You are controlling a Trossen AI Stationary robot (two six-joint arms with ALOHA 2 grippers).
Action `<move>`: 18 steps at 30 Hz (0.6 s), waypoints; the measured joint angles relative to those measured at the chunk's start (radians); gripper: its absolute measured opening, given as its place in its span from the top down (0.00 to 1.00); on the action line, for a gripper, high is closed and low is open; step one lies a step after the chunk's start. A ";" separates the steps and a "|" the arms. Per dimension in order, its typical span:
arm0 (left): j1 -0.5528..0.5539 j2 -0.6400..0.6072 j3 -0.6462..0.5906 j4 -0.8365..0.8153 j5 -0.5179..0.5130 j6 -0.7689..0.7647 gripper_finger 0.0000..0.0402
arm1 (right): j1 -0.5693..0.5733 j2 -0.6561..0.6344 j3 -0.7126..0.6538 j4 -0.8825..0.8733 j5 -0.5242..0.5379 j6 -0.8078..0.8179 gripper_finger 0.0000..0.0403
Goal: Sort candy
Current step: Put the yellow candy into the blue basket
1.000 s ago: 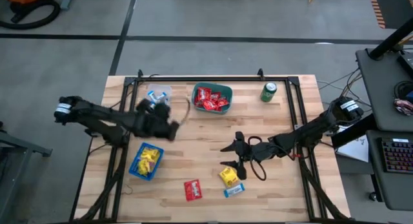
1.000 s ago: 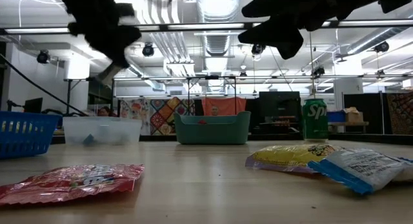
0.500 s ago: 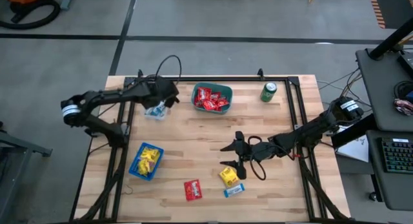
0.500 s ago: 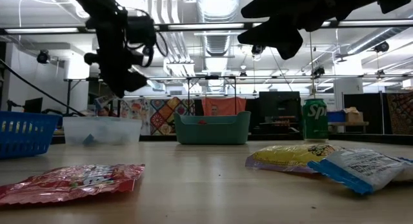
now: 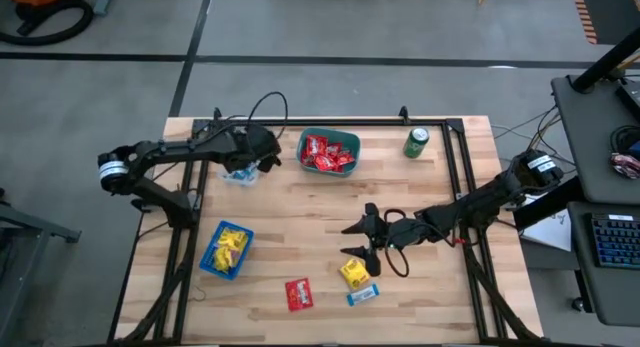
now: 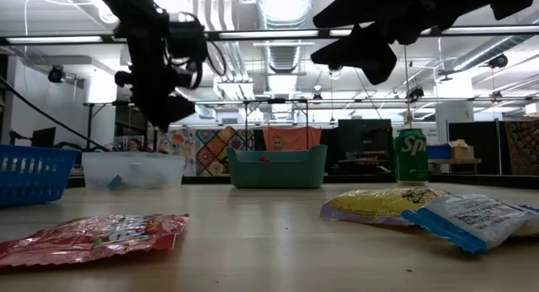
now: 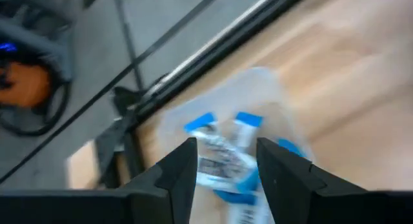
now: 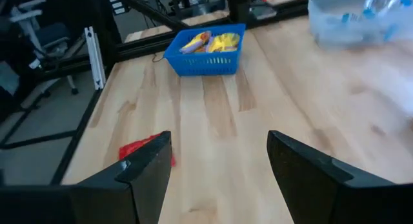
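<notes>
1. Closest to the front edge: three loose sweets on the table (image 5: 300, 212), a red packet (image 5: 298, 294), a yellow packet (image 5: 354, 273) and a blue-and-white wrapper (image 5: 362, 294) touching the yellow one.
2. Right gripper (image 5: 362, 239) hangs well above the table behind that yellow packet, arm stretched in from the right side, fingers spread wide with nothing between them.
3. Blue basket (image 5: 224, 251) on the left holds yellow packets.
4. Further back, the left gripper (image 5: 262, 157) hovers over the clear tub (image 5: 240, 147), arm bent across from the left, fingers apart, blue-and-white wrappers (image 7: 222, 156) lying in the tub below them.
5. Teal bin (image 5: 328, 152) with red packets sits at the back, green can (image 5: 416, 142) to its right.
</notes>
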 joint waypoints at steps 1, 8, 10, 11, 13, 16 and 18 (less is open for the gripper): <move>-0.029 -0.012 0.000 0.000 0.017 -0.017 0.64 | 0.000 0.000 0.000 -0.008 -0.017 0.023 0.39; -0.389 -0.066 -0.004 0.083 0.069 -0.153 0.65 | 0.001 -0.005 0.069 -0.201 -0.155 0.164 0.43; -0.515 -0.066 -0.006 0.146 0.068 -0.166 0.66 | 0.001 -0.012 0.113 -0.293 -0.151 0.170 0.44; -0.576 -0.065 -0.008 0.188 0.067 -0.168 0.67 | 0.001 -0.017 0.135 -0.341 -0.144 0.173 0.44; -0.695 -0.057 -0.013 0.283 0.044 -0.169 0.67 | -0.002 -0.020 0.189 -0.435 -0.117 0.190 0.45; -0.847 -0.033 -0.020 0.410 -0.032 -0.169 0.68 | -0.002 -0.020 0.265 -0.604 -0.090 0.208 0.46; -0.928 -0.018 -0.020 0.477 -0.085 -0.170 0.68 | 0.000 -0.009 0.307 -0.693 -0.090 0.226 0.47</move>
